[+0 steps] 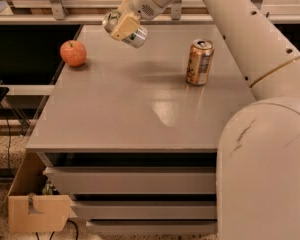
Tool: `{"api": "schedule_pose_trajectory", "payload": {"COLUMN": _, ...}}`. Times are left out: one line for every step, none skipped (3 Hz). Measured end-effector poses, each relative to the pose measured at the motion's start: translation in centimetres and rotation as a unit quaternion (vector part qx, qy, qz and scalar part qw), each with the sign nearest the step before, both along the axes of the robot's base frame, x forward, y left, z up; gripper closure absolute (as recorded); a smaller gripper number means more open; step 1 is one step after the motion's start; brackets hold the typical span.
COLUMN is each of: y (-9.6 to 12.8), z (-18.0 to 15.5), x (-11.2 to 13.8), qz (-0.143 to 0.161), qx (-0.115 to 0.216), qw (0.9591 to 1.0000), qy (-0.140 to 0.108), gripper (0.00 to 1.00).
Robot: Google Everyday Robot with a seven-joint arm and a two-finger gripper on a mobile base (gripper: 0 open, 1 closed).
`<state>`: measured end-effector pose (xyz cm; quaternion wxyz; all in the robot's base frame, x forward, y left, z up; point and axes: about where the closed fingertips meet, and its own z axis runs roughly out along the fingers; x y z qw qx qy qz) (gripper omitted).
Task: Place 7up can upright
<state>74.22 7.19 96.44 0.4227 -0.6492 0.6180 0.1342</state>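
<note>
Grey table, tool with 7up can above

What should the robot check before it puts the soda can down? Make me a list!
1. Gripper holds the 7up can: ok, shut on it, above the table's far side.
2. Can upright: not ok, tilted.
3. Can resting on the table: not ok, in the air.
4. Apple out of the way: ok, near the left edge.
5. Orange-gold can apart: ok, standing to the right.
</note>
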Motion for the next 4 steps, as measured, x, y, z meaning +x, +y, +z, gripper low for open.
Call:
{"api": "schedule_pose_trajectory", "payload": {"y": 0.0, "z": 0.0, "x": 0.0, "qz": 0.0, "qx": -0.001, "qw": 1.0, "qy": 0.0, "gripper": 1.0}}
{"api": "schedule_pose_trajectory", "payload": {"y": 0.1, "z": -0.5, "x": 0.4, "qz": -0.004, "qx": 0.017, "qw": 0.9998, "qy": 0.004, "gripper": 1.0}}
{"api": "schedule_pose_trajectory", "payload": {"y": 0.6, "z": -0.7, "x": 1.0, "qz": -0.02, "qx": 0.054, "qw": 0.9983, "qy": 0.009, "gripper": 1.0}}
{"api": "schedule_pose_trajectory", "payload": {"y": 1.1, "z": -0.8, "x": 1.7, "qz": -0.039, "qx": 0.093, "qw": 0.9949, "qy": 0.011, "gripper": 1.0}}
